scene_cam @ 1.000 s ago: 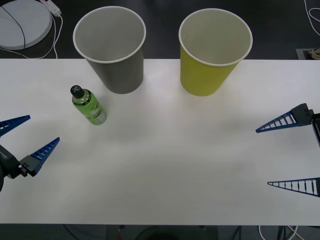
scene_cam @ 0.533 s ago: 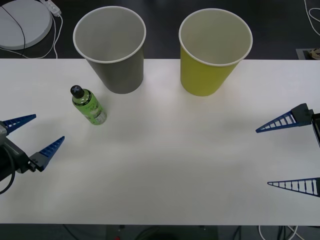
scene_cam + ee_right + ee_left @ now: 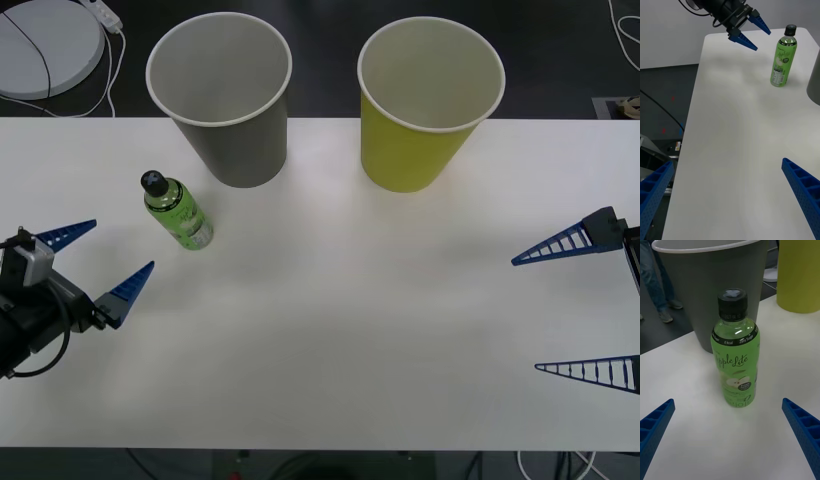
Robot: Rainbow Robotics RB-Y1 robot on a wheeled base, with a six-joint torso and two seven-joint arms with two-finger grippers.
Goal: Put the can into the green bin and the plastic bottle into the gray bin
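The left gripper (image 3: 103,262) hangs low over the white table (image 3: 340,330) near its left edge, its two blue ribbed fingers (image 3: 131,289) spread wide with nothing between them. It points at the plastic bottle (image 3: 177,211), which stands upright on the table just ahead of the fingertips and apart from them. From the left wrist view the bottle (image 3: 736,352) sits squarely in the gap between the two open fingers, black cap on, its green-and-white label facing the camera.

Right behind the bottle stands the gray bin (image 3: 222,95), upright, its white rim open to the ceiling; the bottle is close to its base but I cannot tell whether they touch. Beside it, further to the robot's right, stands the green bin (image 3: 429,102), also upright, apart from the gray one.

The right gripper (image 3: 585,306) waits at the table's right edge, well apart from both bins, fingers spread wide and empty. Its wrist view looks across the bare tabletop to the bottle (image 3: 783,57) and the left gripper (image 3: 751,31) beyond it.

Off the table's far left corner, a round white disc (image 3: 45,42) lies on the dark floor with a cable running past it.
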